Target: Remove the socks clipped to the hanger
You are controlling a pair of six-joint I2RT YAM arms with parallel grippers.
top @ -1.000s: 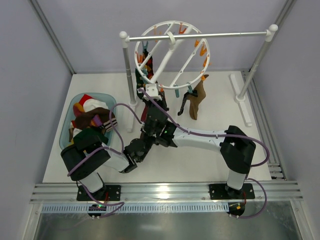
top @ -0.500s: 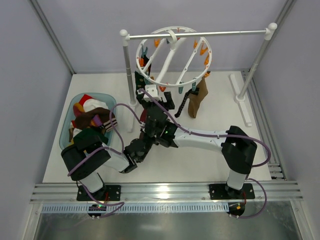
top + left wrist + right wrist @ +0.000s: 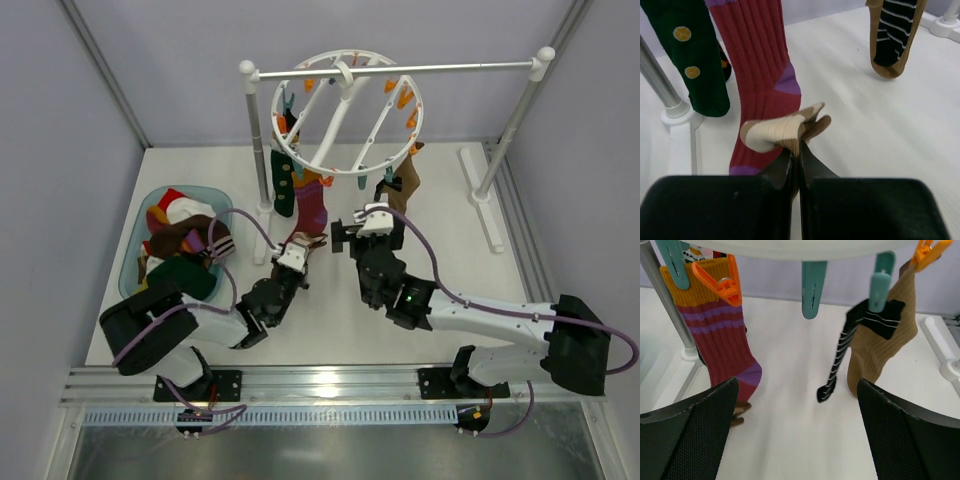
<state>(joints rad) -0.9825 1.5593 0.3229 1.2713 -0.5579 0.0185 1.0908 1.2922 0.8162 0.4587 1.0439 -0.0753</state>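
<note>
1. In the left wrist view the maroon sock, the green dotted sock and the brown sock run off the upper edge, so their clips do not show there.
2. The right wrist view cuts the hanger down to a strip of white rim. Its hook and spokes are out of frame.
3. From above, the left arm's elbow covers the near end of the teal basin of loose socks.
4. The hanger hangs from the rack bar at the back of the table. The maroon and green socks are clipped on its left. The brown sock and a black striped sock are clipped on its right.
5. The left arm lies folded low. The left gripper is pressed together on a tan-and-cream sock, just in front of the maroon sock's toe.
6. The right arm stretches low from its base toward the centre. The right gripper has its fingers spread wide with nothing between them, and it faces the gap between the maroon and brown socks.
</note>
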